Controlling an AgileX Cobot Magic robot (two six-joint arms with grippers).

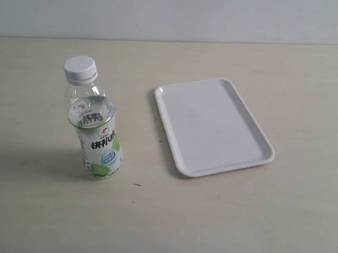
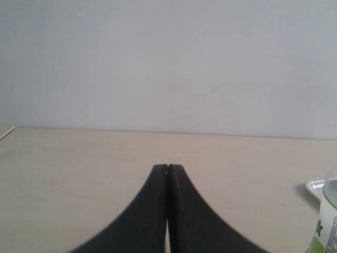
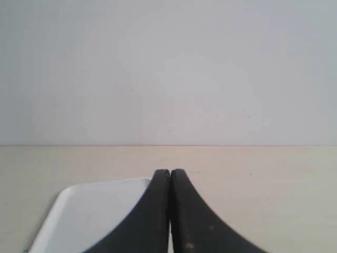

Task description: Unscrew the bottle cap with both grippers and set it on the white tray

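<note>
Bottle [image 2: 329, 221] stands clear of left gripper [image 2: 168, 167] (closed).

open table [image 1: 238, 222] all round upright bottle [image 1: 96, 136]; white tray [image 1: 181, 161] well apart.

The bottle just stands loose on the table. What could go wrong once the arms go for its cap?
The bottle stands upright and unsupported, so a nudge could tip it. The left gripper and right gripper are shut and must open before gripping. The small bottle cap could slip and miss the white tray.
</note>
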